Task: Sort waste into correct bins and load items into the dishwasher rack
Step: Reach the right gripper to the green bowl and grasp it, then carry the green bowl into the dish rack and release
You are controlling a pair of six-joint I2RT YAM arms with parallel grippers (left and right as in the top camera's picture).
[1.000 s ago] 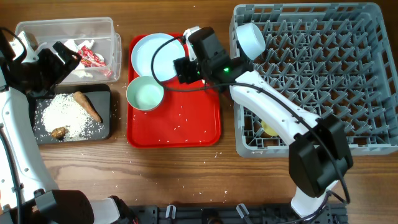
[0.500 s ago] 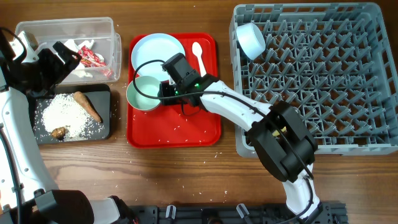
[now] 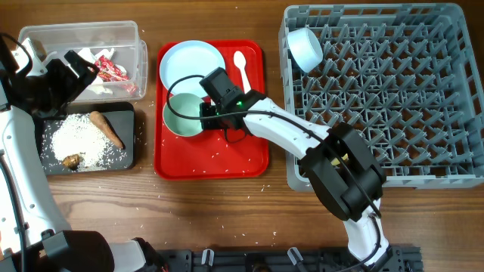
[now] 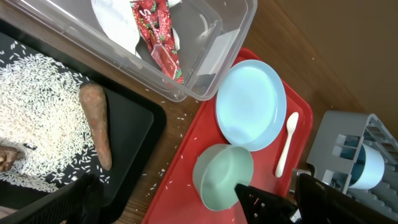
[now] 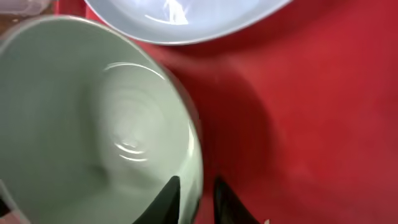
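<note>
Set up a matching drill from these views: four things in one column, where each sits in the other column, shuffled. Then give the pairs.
Things
1. pale blue bowl
2. red wrapper
3. carrot stick
4. white spoon

Places
A. on the black tray
B. in the dishwasher rack
C. on the red serving tray
D. in the clear tub

Pairs: 1-B, 2-D, 3-A, 4-C

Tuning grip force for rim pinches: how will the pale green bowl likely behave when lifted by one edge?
The pale green bowl looks thin-walled and glossy, so probably light but slippery in the right gripper, which straddles its rim. Held at one edge, it will likely tilt. Loose rice grains on the red tray may let it slide if pushed.
</note>
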